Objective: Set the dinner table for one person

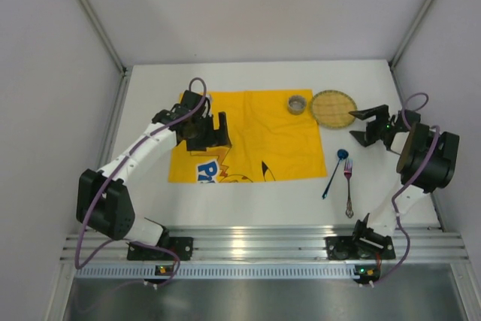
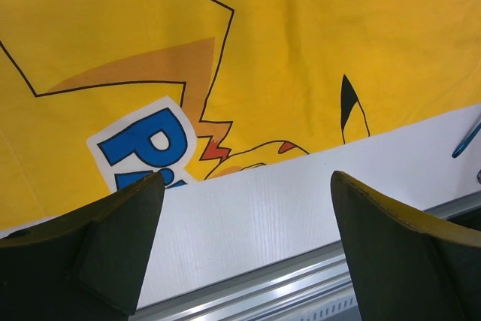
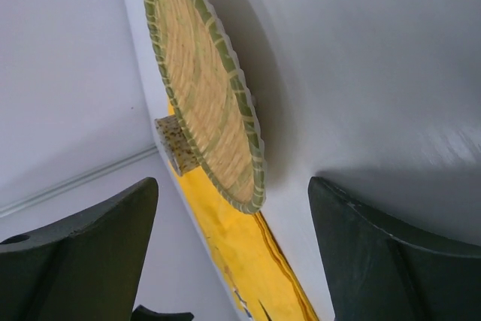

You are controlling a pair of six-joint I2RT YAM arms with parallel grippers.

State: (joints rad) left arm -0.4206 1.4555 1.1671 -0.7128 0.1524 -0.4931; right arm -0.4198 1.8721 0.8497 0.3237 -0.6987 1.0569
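Observation:
The dinner table [image 1: 248, 201] is a white top with a yellow cartoon-printed cloth [image 1: 255, 133] spread across its middle. My left gripper [image 1: 216, 131] hovers open over the cloth's left part. In the left wrist view, nothing sits between the fingers of the left gripper [image 2: 248, 208], which frame the cloth's near edge [image 2: 301, 35] and bare table [image 2: 263, 216]. A round woven plate [image 1: 333, 107] lies off the cloth's far right corner. My right gripper [image 1: 359, 125] stands open just right of it, empty. The right wrist view has the right gripper [image 3: 233, 186] facing the woven plate [image 3: 203, 88].
A small speckled metal cup [image 1: 297, 104] sits on the cloth's far right corner, beside the plate; it also shows behind the plate as the cup [image 3: 174, 144]. A blue spoon [image 1: 333, 174] and a purple-pink fork [image 1: 348, 189] lie right of the cloth. An aluminium rail [image 1: 255, 242] runs along the near edge.

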